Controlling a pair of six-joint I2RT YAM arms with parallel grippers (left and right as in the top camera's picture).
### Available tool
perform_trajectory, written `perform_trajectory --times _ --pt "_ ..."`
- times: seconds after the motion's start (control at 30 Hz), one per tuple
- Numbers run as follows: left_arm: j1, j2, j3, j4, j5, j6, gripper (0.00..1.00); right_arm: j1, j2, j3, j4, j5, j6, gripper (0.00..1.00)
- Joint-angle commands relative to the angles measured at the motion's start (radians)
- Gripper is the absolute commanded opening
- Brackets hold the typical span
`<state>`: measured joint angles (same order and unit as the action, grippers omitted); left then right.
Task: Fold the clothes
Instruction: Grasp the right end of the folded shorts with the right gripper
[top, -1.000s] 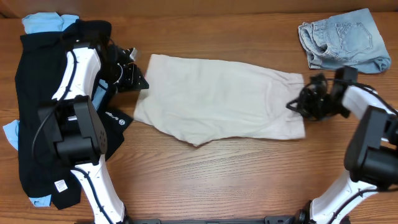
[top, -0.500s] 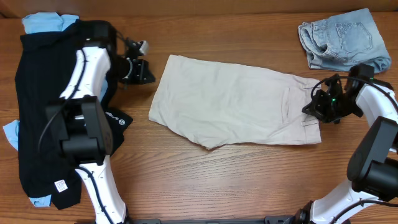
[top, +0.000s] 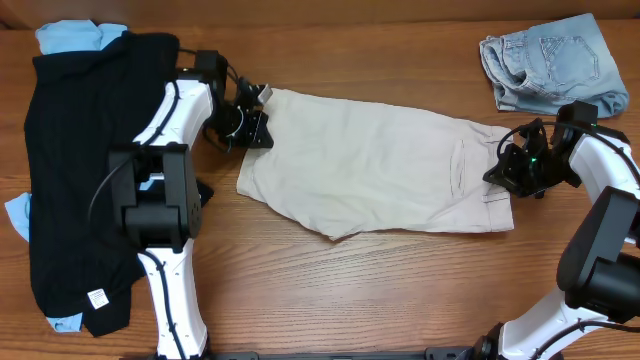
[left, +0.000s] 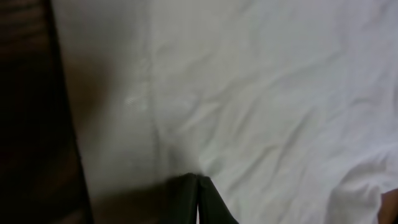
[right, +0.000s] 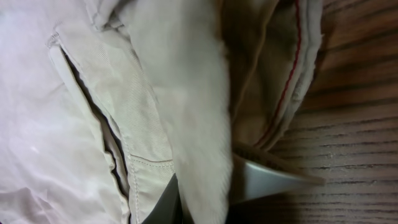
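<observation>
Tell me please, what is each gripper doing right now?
Left gripper: closed, over the beige shorts at their edge.
Right gripper: closed on the beige shorts near the waistband.

Matt beige twill cloth shorts (top: 380, 165), soft and creased, on a grained, faintly glossy wooden table (top: 400, 290).

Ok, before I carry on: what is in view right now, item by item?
beige shorts: one, beige, spread flat mid-table
black garment: one, black, laid along the left side
light-blue pieces: three bits showing, light blue, poking out around the black garment's edges
denim garment: one, pale blue, bunched in the far right corner
table: one, brown wood, under everything
left hand: one, black, fingers together at the shorts' left edge
right hand: one, black, pinching a fold at the shorts' right end
</observation>
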<state>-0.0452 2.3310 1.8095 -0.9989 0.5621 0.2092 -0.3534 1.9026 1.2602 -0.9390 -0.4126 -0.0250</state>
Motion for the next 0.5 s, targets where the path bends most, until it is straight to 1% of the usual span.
perform_trajectory --times 0.0,0.2,0.33,0.47 --pt "0.006 0.015 0.016 -0.002 -0.066 -0.035 0.04 0.003 -0.031 0.026 -0.009 -0.008 0.018 0.04" --pt "0.005 0.015 0.012 -0.001 -0.114 -0.073 0.04 0.005 -0.049 0.079 -0.067 -0.047 0.026 0.04" --pt "0.002 0.019 0.010 -0.002 -0.148 -0.096 0.04 0.026 -0.128 0.119 -0.094 -0.048 0.053 0.04" --pt "-0.002 0.019 0.010 0.001 -0.147 -0.102 0.04 0.069 -0.233 0.155 -0.101 -0.043 0.101 0.04"
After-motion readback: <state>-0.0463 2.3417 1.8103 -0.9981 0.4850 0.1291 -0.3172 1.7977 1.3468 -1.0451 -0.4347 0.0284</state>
